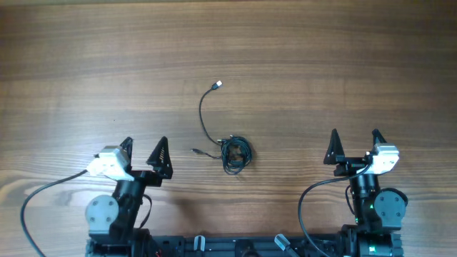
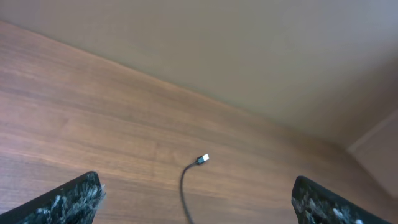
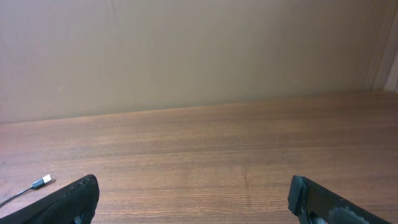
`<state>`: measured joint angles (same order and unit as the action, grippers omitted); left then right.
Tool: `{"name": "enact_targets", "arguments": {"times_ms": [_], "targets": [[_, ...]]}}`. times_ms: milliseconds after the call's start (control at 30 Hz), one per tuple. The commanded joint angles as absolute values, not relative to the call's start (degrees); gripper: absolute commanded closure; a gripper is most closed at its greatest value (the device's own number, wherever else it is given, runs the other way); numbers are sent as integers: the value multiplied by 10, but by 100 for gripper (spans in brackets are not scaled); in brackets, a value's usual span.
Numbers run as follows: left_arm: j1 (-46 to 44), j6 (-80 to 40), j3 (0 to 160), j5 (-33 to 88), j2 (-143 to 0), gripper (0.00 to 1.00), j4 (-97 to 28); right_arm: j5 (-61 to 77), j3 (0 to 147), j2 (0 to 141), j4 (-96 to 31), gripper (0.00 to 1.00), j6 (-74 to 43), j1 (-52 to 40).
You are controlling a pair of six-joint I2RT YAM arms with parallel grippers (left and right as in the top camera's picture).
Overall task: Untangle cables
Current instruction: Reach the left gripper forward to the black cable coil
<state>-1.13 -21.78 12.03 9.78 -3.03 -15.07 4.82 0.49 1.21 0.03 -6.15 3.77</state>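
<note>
Black two-finger left pincer (image 1: 146,141) at lower left of the overhead view: released, jaws spread wide with nothing between them, triangular fingertips pointing toward the far side of the brown wood-grain table (image 1: 321,57). Matching black two-finger right pincer (image 1: 355,134) at lower right, likewise released, jaws wide apart, well clear of the tangle.

Thin black flexible cables (image 1: 234,153) between the two arms, roughly midway and nearer the robot's edge of the table than the far one: bunched in a small tight knot of loops, touching neither pincer. One strand curving out of the knot's left side and away from the robot, ending in a small silver-tipped plug (image 1: 218,85) (flat on the wood, well apart from the knot). A second, shorter dark plug end (image 1: 195,150) poking out just left of the knot. Thicker black arm cables (image 1: 300,208) looping beside each base.

Left wrist view: left pincer (image 2: 196,180) with a finger in each bottom corner, wide apart; silver-tipped plug (image 2: 203,159) and its curved strand lying on the table between and beyond them; pale beige wall (image 2: 249,50) behind.

Right wrist view: right pincer (image 3: 193,181) equally spread — silver-tipped plug (image 3: 42,182) at far left, just above the left-hand finger.
</note>
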Motion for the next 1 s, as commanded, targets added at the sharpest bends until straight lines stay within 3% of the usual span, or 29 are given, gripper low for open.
{"name": "enact_targets", "arguments": {"times_ms": [0,433,733,967], "targets": [[-14,-267,159,107,-62,0,-166,39,3,10,1,0,-55,33],[-14,-281,287,172,-259,0,-195,39,3,10,1,0,-56,33],[-14,-281,360,385,-403,0,-206,39,3,10,1,0,-56,33],[-14,-295,360,434,-458,0,-222,39,3,10,1,0,-56,33]]}}
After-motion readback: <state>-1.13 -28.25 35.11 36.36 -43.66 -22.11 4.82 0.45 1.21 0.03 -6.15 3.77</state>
